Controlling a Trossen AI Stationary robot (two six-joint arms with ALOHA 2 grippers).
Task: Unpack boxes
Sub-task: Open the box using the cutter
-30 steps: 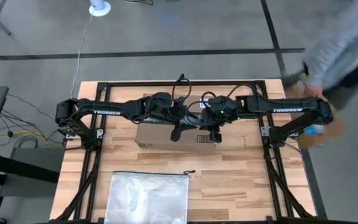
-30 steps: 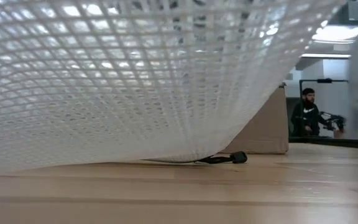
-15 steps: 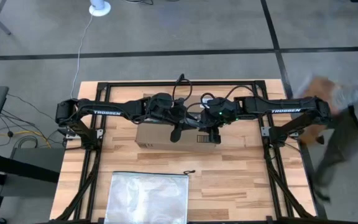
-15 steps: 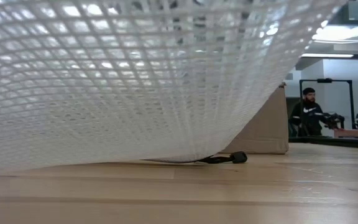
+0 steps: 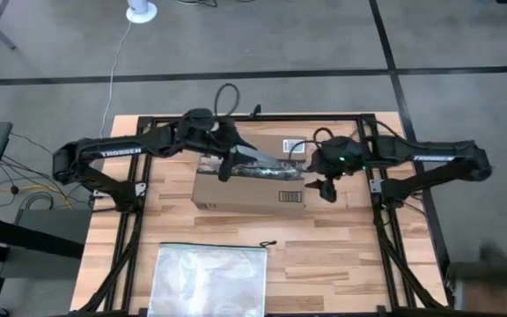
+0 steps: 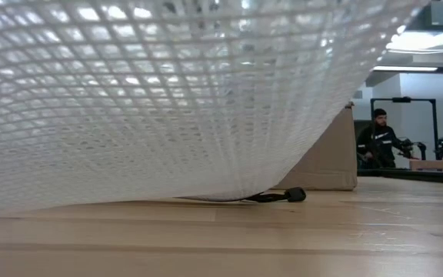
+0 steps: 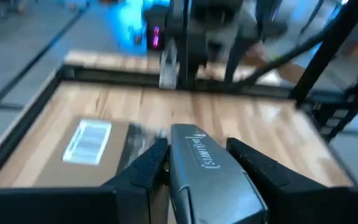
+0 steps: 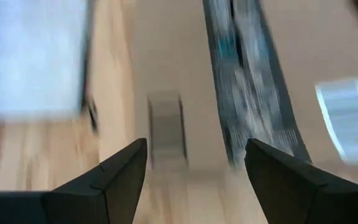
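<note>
Brown cardboard box point(image 5: 249, 188), one, two grippers above, left gripper point(image 7: 191, 163) gripping grey packet point(image 7: 207, 180), right gripper point(image 8: 194, 163) empty

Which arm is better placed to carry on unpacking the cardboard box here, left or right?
Probably the left. The left gripper is shut on a grey pouch drawn above the brown corrugated cardboard box. The right gripper is open and empty at the box's right end.
</note>
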